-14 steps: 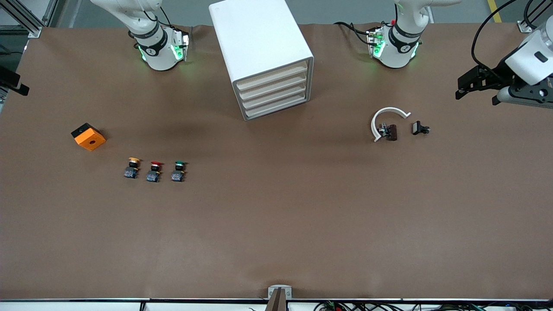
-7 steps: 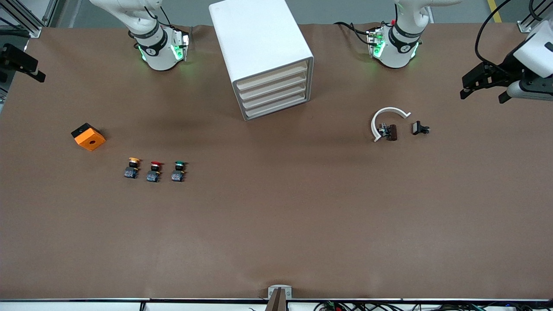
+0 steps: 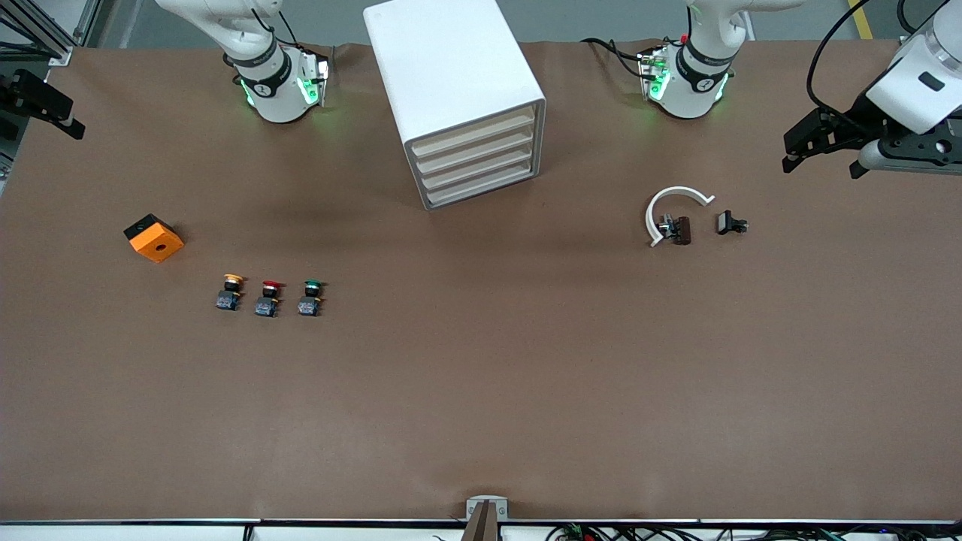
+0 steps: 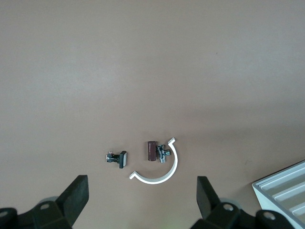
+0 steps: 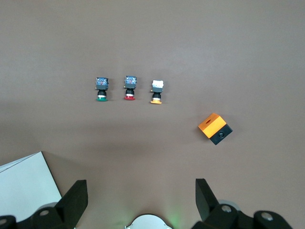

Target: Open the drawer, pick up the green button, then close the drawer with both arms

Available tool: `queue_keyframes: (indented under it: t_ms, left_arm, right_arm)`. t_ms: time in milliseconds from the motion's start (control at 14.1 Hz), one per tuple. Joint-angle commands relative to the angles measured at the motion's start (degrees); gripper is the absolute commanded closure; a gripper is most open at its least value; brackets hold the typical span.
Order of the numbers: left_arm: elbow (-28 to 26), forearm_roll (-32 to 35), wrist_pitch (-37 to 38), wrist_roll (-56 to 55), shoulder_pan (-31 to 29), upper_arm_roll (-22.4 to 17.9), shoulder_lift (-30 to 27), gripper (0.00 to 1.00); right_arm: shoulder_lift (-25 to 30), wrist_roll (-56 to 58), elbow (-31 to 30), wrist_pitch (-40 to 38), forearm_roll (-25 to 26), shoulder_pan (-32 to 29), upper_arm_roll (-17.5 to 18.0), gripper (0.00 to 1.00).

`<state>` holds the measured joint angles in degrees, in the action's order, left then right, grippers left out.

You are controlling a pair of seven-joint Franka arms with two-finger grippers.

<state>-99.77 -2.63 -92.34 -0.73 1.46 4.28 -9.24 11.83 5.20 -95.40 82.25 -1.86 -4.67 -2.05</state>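
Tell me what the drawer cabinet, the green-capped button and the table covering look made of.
Drawer cabinet: likely moulded plastic; smooth white shell, rounded edges, cream tray fronts.
Green-capped button: apparently plastic; glossy green cap on a dark block body.
Table covering: matte brown sheet, perhaps paper or vinyl; faint creases, no glare.

The right gripper is cut off at the front view's edge; drawer contents are hidden.

front: high, faces arms | wrists: look down from height | shared: cabinet corner
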Motion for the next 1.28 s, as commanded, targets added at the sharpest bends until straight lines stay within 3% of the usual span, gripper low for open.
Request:
queue_keyframes:
  t_ms: [0, 142, 1206]
  left_arm:
    - [1.2, 1.1, 0.5, -0.5, -0.1, -0.1, 0.1, 0.0]
    - [2.1, 1.0, 0.9, -0.9, -0.1, -0.1, 0.0, 0.0]
    - [3.3, 0.5, 0.9, -4.0, 0.1, 0.5, 0.5, 0.0]
  right_arm:
    - [0.6, -2.0, 0.5, -0.2, 0.3, 0.5, -0.3, 0.0]
    - [0.6, -6.5, 0.6, -0.6, 0.1, 0.6, -0.2, 0.0]
    - [0.3, -6.0, 1.4, -0.6, 0.0, 0.1, -0.6, 0.0]
